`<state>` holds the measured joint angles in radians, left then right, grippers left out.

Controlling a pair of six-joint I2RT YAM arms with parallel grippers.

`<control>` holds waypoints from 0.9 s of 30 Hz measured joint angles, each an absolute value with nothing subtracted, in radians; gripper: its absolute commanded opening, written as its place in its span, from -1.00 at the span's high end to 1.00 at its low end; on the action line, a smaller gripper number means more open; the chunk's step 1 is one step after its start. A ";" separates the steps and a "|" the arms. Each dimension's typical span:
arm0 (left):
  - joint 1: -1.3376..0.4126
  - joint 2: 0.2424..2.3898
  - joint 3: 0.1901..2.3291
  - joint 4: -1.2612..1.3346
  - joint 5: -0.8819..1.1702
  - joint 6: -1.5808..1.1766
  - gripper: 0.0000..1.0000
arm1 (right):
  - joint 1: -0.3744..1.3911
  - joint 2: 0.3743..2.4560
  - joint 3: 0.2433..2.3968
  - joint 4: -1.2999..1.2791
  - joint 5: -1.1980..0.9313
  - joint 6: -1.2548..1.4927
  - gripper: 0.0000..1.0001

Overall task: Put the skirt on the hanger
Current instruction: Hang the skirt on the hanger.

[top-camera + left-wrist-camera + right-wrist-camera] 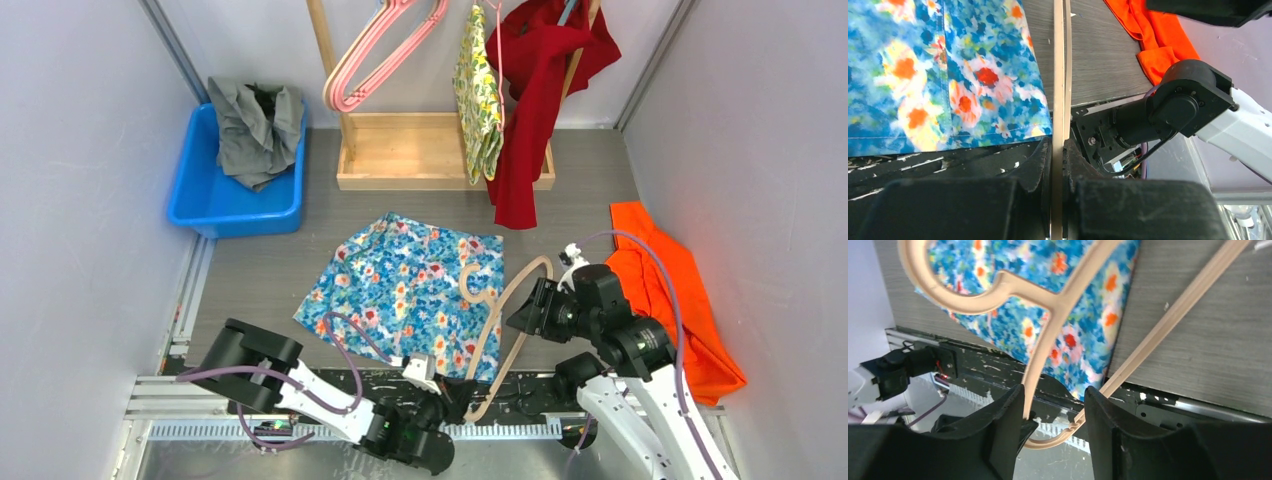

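While the left gripper [1058,155] clamps one end of the slim beige hanger [1061,75], apparently to anchor it, the right gripper [1054,390] hovers with fingers [1003,430] spread wide over its arm, and the blue floral fabric skirt [400,290] lies flat on the grey table [260,270] under its hook.

Hanger [497,310] across skirt [400,290] — open table [580,190] beyond

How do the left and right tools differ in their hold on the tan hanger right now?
The left tool is shut on the tan hanger, pinching its thin edge; the right tool is open, fingers apart, gripping nothing. The left tool sits at the near edge of the table by a corner of the skirt; the right tool sits further right, facing the hanger's hook. Both are aimed at the same hanger.
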<state>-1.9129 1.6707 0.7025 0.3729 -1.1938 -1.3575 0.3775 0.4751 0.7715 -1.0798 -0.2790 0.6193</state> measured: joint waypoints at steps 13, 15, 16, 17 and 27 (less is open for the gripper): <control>-1.945 1.760 0.780 0.006 -1.275 -1.747 1.00 | 0.377 0.364 0.530 -1.019 -0.194 0.778 0.17; -1.942 1.765 0.769 0.003 -1.274 -1.771 1.00 | 0.377 0.377 0.493 -1.005 -0.186 0.791 0.17; -1.940 1.765 0.762 0.015 -1.274 -1.773 1.00 | 0.377 0.383 0.478 -0.993 -0.184 0.798 0.17; -1.937 1.765 0.753 0.033 -1.273 -1.768 1.00 | 0.377 0.388 0.466 -0.980 -0.181 0.804 0.16; -1.883 1.821 0.705 0.387 -1.193 -1.582 1.00 | 0.404 0.501 0.448 -0.854 -0.171 0.830 0.06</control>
<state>-1.8832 1.8206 0.7052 0.3874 -1.1934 -1.5822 0.4042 0.5007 0.4477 -0.8536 -0.1711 0.8303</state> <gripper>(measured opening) 0.058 0.460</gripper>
